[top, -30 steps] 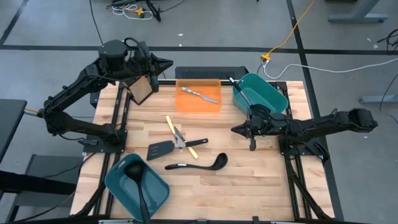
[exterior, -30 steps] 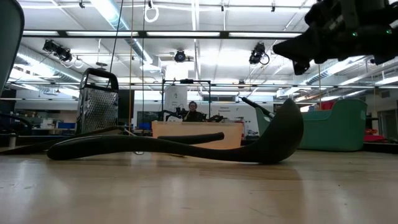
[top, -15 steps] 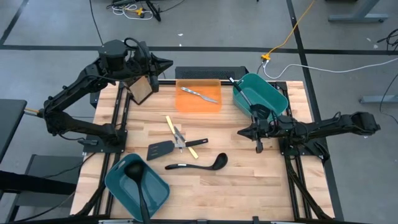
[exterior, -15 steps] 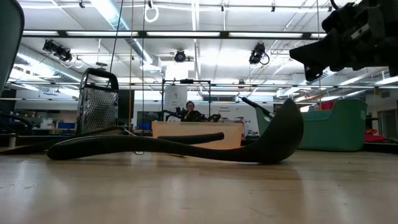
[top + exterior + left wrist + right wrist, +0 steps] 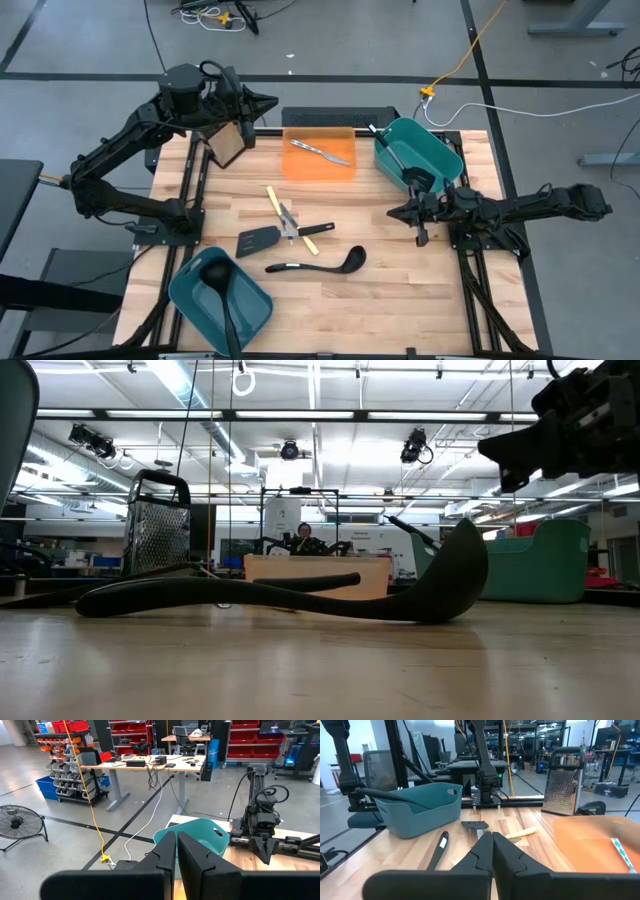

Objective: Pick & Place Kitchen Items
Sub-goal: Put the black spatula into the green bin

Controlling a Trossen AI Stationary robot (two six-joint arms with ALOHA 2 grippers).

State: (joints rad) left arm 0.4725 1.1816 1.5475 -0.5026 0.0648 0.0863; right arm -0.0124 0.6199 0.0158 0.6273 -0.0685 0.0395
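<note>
A black ladle (image 5: 315, 264) lies on its side mid-table, also in the low view (image 5: 300, 595). Beside it lie a black slotted spatula (image 5: 258, 240), silver cutlery (image 5: 290, 222) and pale yellow-handled pieces (image 5: 274, 199). A silver piece (image 5: 325, 152) lies in the orange tray (image 5: 300, 168). One ladle (image 5: 226, 300) rests in the near-left teal bin (image 5: 190, 290). A black handle (image 5: 390, 150) leans out of the far-right teal bin (image 5: 435, 150). My right gripper (image 5: 392, 211) hangs shut over the table's right side, pointing left, holding nothing. My left gripper (image 5: 266, 102) is shut, raised above the far-left corner.
A metal grater (image 5: 228, 143) stands upright near the far-left corner, below my left arm. The table's near right quarter (image 5: 400, 310) is bare wood. Cables lie on the floor beyond the far edge. A person sits far off in the room (image 5: 305, 538).
My right gripper has drawn back toward the table's right edge and sunk a little, staying shut and level. The utensils, the bins and the tray have kept their places.
</note>
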